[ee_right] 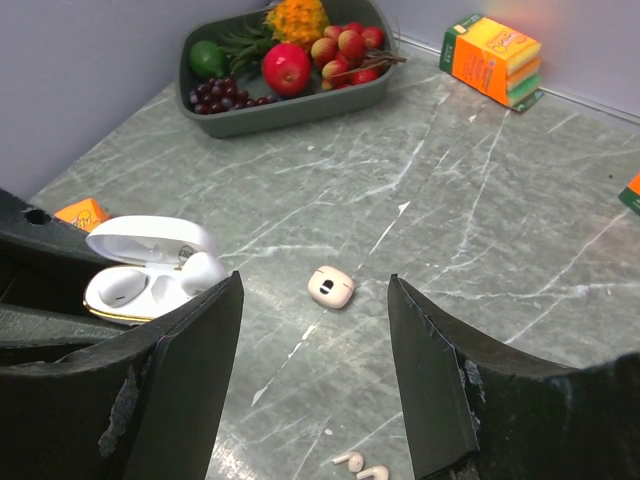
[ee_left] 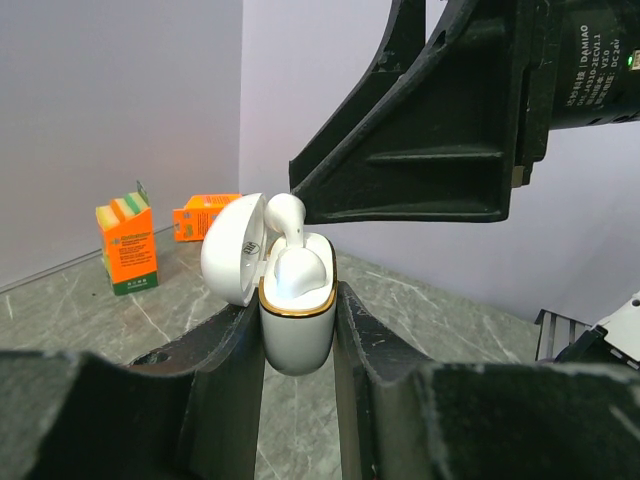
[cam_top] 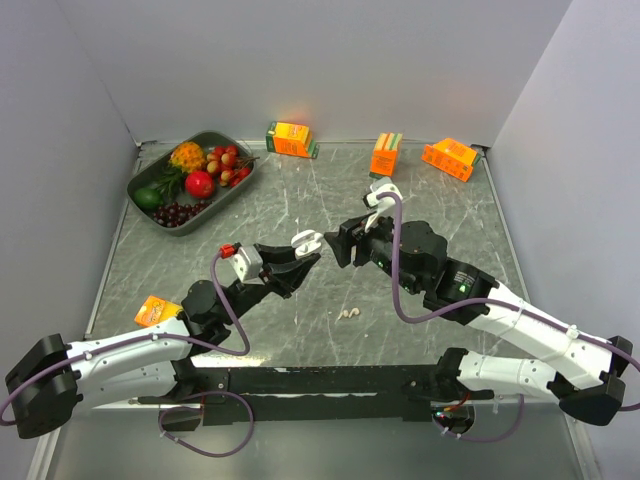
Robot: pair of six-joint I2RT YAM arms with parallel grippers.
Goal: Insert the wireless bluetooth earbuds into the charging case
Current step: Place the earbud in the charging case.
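Off-task items only. Grey tray [ee_right: 290,115] well beyond and left of the left gripper [cam_top: 300,255], holding a red apple [ee_right: 287,68], dark grapes [ee_right: 215,100] and a green fruit [ee_right: 207,58]. Lying carton [cam_top: 291,139] straight beyond it. Upright carton [cam_top: 386,154] and tipped carton [cam_top: 449,158] beyond the right gripper [cam_top: 345,240]. Near carton [cam_top: 157,311] behind-left of the left gripper. All sit on the grey marble table [cam_top: 300,190].

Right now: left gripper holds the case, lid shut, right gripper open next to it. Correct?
Not quite: the lid is open, with an earbud standing in the case, as the left wrist view shows. The left gripper does hold the case, and the right gripper is open next to it.
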